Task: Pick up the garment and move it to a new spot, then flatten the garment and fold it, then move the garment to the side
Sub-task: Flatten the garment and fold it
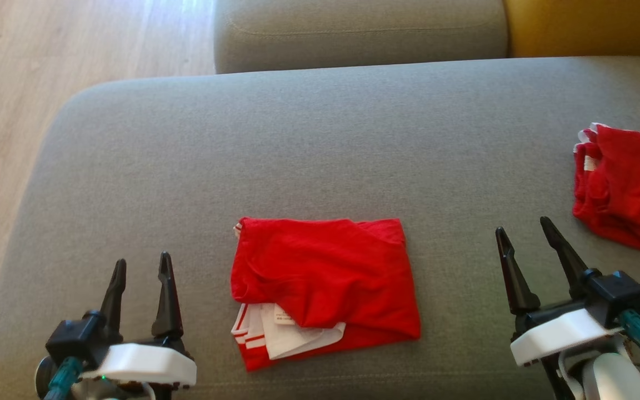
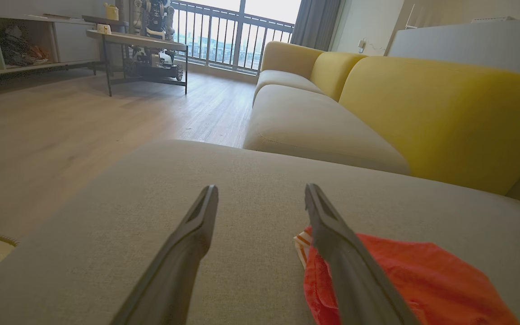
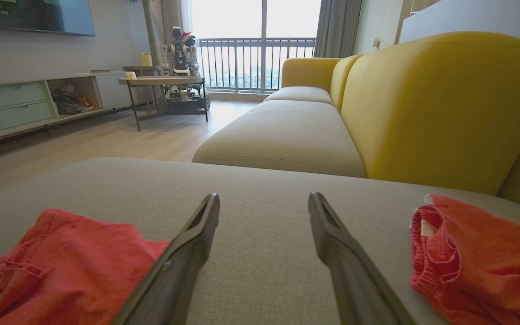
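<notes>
Garment [image 1: 325,278] lies folded mid sofa cushion [image 1: 320,139], between left gripper [image 1: 143,258] and right gripper [image 1: 521,224], both spread and empty. Pinching all layers at opposite edges should preserve the fold while shifting it aside.

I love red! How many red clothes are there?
2. The folded red garment lies centred on the grey cushion; the crumpled red garment sits at its right edge, partly cropped.

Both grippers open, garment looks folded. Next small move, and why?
Probably bring the right gripper in to grasp the folded red garment's right edge. It sits folded on the grey cushion; the left gripper is open too, neither touching it, so only moving it aside seems left.
</notes>
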Available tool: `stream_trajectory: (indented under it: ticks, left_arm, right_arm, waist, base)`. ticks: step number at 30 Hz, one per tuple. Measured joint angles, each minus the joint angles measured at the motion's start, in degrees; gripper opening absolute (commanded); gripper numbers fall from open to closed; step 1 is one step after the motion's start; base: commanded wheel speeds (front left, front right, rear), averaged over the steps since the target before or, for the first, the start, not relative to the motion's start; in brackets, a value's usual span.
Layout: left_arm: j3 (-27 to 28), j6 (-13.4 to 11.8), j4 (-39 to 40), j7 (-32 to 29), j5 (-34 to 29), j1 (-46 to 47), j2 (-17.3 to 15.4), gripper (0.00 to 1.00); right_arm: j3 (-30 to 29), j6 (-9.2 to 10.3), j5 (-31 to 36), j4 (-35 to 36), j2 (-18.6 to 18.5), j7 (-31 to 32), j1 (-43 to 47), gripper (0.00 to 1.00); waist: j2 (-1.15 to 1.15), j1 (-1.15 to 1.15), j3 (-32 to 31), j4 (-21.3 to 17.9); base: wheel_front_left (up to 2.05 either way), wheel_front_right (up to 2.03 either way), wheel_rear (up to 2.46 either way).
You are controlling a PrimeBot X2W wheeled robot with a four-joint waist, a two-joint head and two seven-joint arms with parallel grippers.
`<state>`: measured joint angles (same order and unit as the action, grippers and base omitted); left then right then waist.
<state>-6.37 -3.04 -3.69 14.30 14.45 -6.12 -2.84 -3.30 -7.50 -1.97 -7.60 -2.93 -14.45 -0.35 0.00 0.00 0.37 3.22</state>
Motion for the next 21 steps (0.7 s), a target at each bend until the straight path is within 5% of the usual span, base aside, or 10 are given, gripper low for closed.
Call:
stream_trajectory:
  ticks: [5,6,7,16,21]
  left_arm:
    - [0.35,0.1,0.0,0.0,-0.02,0.1,0.0,1.0]
    - [0.34,0.1,0.02,0.0,-0.02,0.22,0.0,1.0]
    - [0.32,0.1,0.05,0.0,-0.02,0.39,0.0,1.0]
    - [-0.08,0.1,0.0,0.0,-0.02,0.73,0.0,1.0]
    - [-0.1,0.55,-0.11,0.0,-0.03,1.93,0.01,1.0]
  right_arm:
    - [0.52,0.0,-0.22,-0.16,0.01,0.0,-0.12,1.0]
    - [1.04,0.0,-0.3,-0.22,0.01,0.0,-0.13,0.43]
    - [1.88,0.0,-0.29,-0.31,0.01,0.0,-0.13,0.0]
    - [13.02,0.0,-3.34,-2.94,0.0,0.0,-1.83,0.0]
    - [20.92,0.0,-5.41,-9.91,-0.02,1.45,-5.58,0.0]
  waist:
    - [0.0,0.0,0.34,1.31]
    - [0.0,0.0,0.48,1.63]
    - [0.0,0.0,0.64,1.98]
    - [0.0,0.0,2.75,5.9]
    - [0.0,0.0,4.18,8.84]
  base:
    - [0.0,0.0,0.0]
    - [0.0,0.0,0.0]
    - [0.0,0.0,0.0]
    - [0.0,0.0,0.0]
    - [0.0,0.0,0.0]
